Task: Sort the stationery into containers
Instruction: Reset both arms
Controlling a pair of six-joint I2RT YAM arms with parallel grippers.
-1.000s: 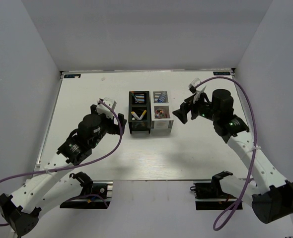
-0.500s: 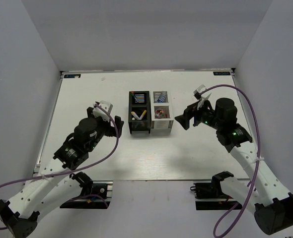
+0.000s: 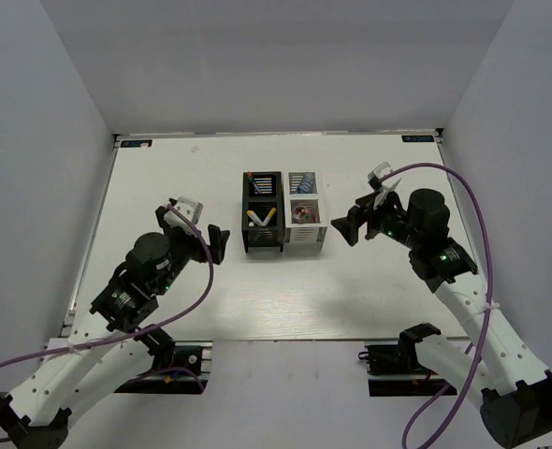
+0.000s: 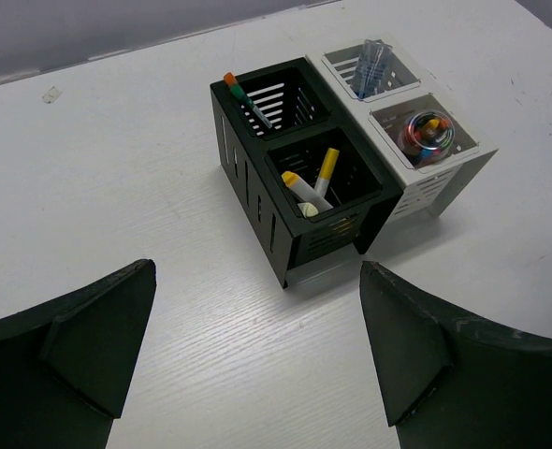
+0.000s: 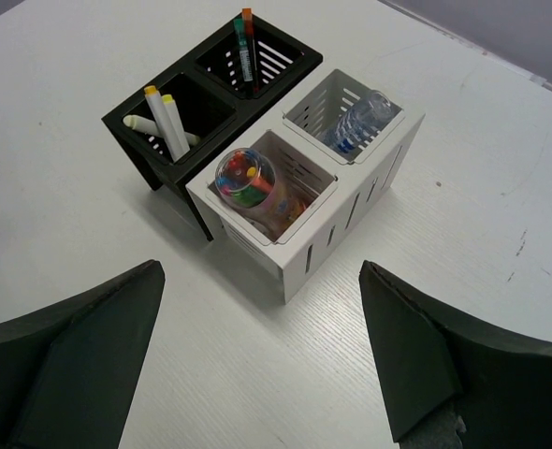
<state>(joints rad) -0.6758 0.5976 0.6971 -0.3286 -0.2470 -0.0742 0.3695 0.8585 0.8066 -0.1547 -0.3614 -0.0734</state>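
Cannot see the bases of the black fingers (image 4: 70, 355) of the left gripper (image 4: 257, 269) or the right gripper (image 5: 262, 267), cropped by each wrist view's lower edge. Nor the lower ends of the yellow-capped white markers (image 5: 173, 122), sunk inside the black mesh organiser (image 5: 154, 168)

The left gripper (image 4: 257, 273) and right gripper (image 5: 259, 271) hang in the air, jaws spread wide and holding nothing. The left arm (image 3: 117, 301) and right arm (image 3: 463, 290) reach forward, wrists tilted down and inward.
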